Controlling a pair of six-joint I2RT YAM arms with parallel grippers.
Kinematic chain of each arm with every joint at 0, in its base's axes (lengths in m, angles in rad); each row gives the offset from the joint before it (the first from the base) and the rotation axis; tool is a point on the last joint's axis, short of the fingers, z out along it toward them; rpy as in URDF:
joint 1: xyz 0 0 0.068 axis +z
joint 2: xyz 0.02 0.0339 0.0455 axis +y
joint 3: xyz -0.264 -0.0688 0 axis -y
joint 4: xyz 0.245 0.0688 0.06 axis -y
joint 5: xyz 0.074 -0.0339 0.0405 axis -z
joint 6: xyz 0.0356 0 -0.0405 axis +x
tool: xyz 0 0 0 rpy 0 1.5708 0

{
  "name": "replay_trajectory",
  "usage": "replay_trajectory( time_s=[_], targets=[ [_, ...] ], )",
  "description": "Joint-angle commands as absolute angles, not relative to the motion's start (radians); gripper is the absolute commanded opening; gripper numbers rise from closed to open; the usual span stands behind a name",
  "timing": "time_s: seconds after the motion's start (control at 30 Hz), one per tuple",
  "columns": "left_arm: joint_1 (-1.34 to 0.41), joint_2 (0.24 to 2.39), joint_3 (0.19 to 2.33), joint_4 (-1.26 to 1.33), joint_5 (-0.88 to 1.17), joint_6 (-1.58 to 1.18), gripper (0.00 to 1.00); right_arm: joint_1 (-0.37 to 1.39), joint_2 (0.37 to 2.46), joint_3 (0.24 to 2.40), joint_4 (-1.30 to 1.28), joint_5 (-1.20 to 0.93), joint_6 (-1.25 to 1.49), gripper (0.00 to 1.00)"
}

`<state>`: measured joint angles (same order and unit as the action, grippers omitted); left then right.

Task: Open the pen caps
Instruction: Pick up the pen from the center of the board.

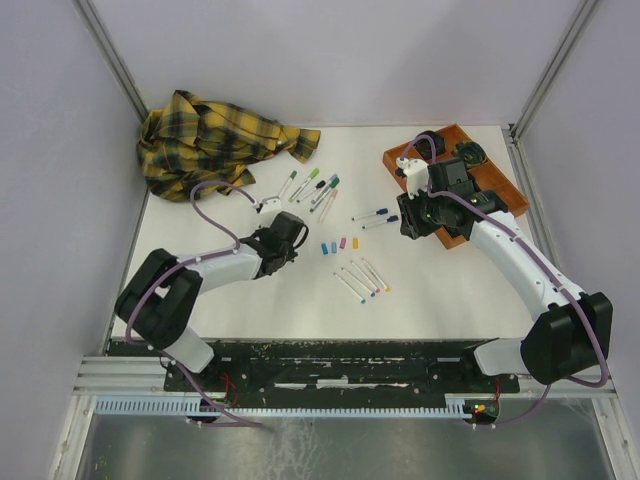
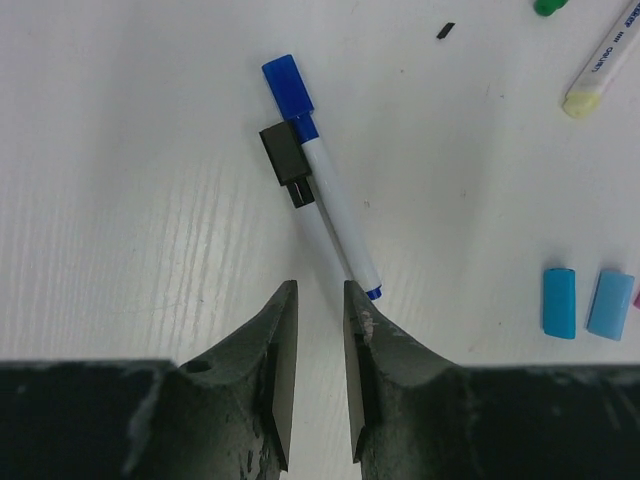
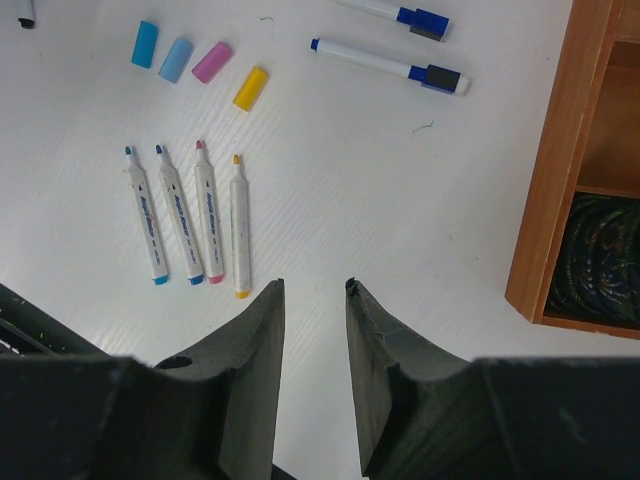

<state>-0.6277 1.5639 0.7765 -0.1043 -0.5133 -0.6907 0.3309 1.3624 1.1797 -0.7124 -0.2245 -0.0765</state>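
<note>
Mid-table, between the two arms: four loose, short plastic pen caps lie in a row, none touching: blue cap [image 3: 145, 44], light-blue cap [image 3: 176, 59], pink cap [image 3: 211, 62], yellow cap [image 3: 250, 88]. All rest on the white table top [image 1: 450, 290].

Nearer the arm bases lie four uncapped white-barrelled pens [image 3: 208, 212], side by side. Their bare tips are blue, blue, pink and yellow, in the same order as the caps.

Toward the tray lie two white blue-capped pens [image 3: 385, 62], caps still on, each with a black block at the cap end.

Back left, beside the crumpled yellow-and-black plaid cloth [image 1: 215, 140], is a cluster of further capped pens [image 1: 312, 187]. Their caps are green, black and teal.

The left gripper [image 2: 320, 285] has its jaws a narrow gap apart with nothing between them. Just beyond its tips lies another white marker pen [image 2: 335, 205], with its dark-blue cap [image 2: 285, 85] on at the far end. The pen's near end is just beside one finger [image 2: 380, 350]; I cannot tell whether they touch. A second white pen, with a black cap, lies against the pen.

The right gripper [image 3: 313, 285] also has its jaws narrowly apart and holds nothing. It is over bare table near the corner of the orange wooden tray [image 3: 550, 150]. A dark round object [image 3: 600, 250] sits in the nearest compartment.
</note>
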Motion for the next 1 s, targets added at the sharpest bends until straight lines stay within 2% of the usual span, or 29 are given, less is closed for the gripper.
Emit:
replay_trajectory(
  time_s=[0.0,0.67,0.97],
  targets=[
    [-0.624,1.605,0.844,-0.140,-0.525,-0.730,0.30,0.327,1.360,1.180,-0.685,-0.232,-0.074,0.38],
    [-0.624,1.710,0.917,-0.222,-0.529,-0.754,0.24,0.327,1.353,1.179,-0.685,-0.238,-0.071,0.38],
    [-0.624,1.710,0.910,-0.259,-0.551,-0.776,0.06,0.327,1.352,1.178,-0.684,-0.246,-0.071,0.38]
  ],
)
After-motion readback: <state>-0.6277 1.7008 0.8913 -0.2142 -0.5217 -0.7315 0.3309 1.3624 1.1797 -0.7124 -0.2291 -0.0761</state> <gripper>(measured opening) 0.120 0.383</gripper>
